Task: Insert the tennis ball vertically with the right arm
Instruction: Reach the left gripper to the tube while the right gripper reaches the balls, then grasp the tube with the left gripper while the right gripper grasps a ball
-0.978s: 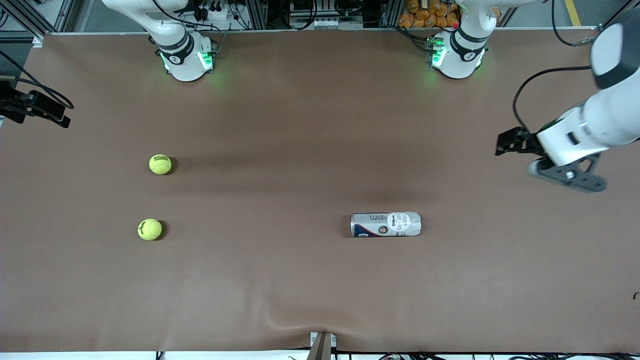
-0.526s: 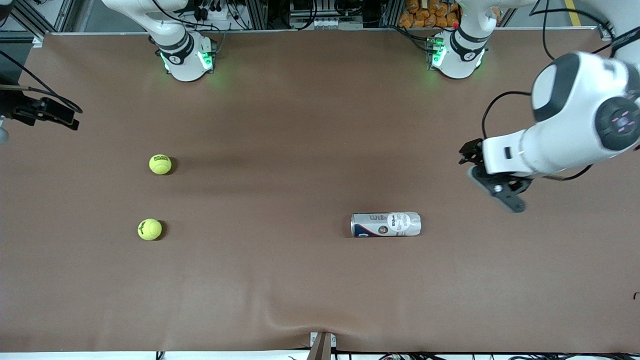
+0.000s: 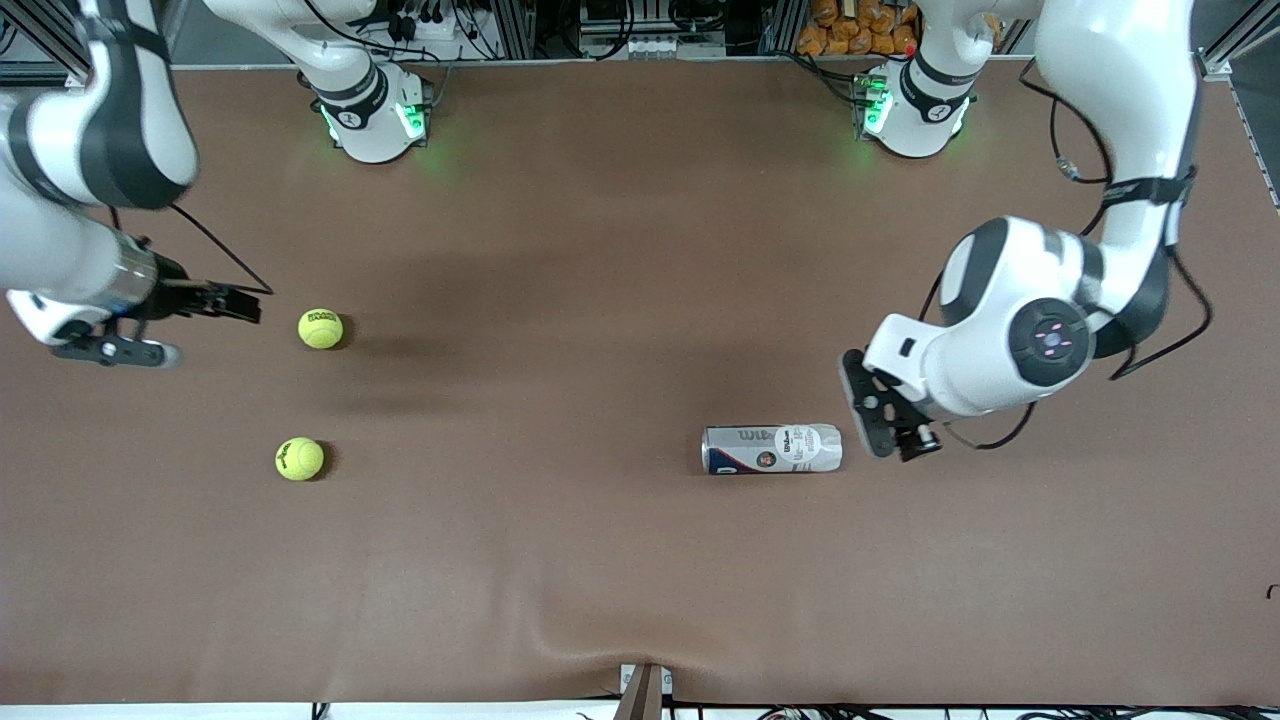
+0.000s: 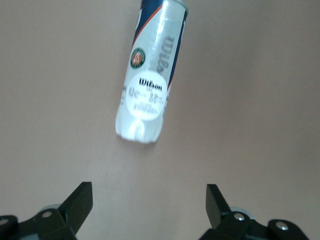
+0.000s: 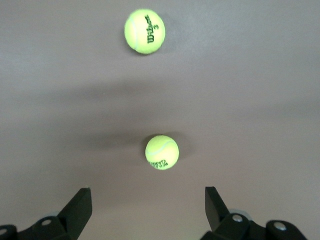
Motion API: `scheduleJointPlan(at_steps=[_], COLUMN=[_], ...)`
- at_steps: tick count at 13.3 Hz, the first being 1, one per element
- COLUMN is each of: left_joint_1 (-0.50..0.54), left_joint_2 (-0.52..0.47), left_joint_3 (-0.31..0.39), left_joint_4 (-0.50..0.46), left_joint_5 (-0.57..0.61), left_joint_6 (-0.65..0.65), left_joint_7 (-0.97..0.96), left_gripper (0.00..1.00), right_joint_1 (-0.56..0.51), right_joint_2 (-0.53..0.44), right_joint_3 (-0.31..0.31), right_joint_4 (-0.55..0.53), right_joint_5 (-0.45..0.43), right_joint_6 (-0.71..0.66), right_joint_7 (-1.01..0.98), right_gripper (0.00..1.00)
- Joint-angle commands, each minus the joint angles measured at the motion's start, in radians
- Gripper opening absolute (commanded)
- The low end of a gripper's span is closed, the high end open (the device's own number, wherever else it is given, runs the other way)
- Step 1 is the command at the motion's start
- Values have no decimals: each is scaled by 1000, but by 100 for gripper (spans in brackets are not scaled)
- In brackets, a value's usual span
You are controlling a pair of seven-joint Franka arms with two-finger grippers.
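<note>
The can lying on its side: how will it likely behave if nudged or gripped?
The can is a cylinder lying flat on the table, so a sideways nudge would probably roll it. It looks like clear, glossy plastic, so likely light and perhaps slippery for the left gripper, open beside it.

Tennis balls [image 3: 320, 328] [image 3: 299, 459]: matt, fuzzy yellow felt with dark printed lettering. Can [image 3: 771, 448]: clear glossy plastic with a smooth printed label and a round white paper sticker. Table cover [image 3: 600, 560]: matt brown sheet, smooth apart from a slight ripple at its near edge.
</note>
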Motion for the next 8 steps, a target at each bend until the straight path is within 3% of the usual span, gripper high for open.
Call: scheduleJointPlan(at_steps=[1,8], left_joint_1=[-56,-148], left_joint_2=[39,140], left_joint_3=[2,8], left_joint_4=[30,31], left_joint_5=[93,131], left_joint_6=[38,139], left_joint_7=[29,9], left_gripper=[100,100], right_joint_1=[-32,-26], right_joint_2=[88,415], right_joint_3=[5,6], right_joint_4=[3,320], right_joint_5=[-6,-6], right_joint_6=[93,108], right_joint_7=[-2,-19], right_gripper=[100,100])
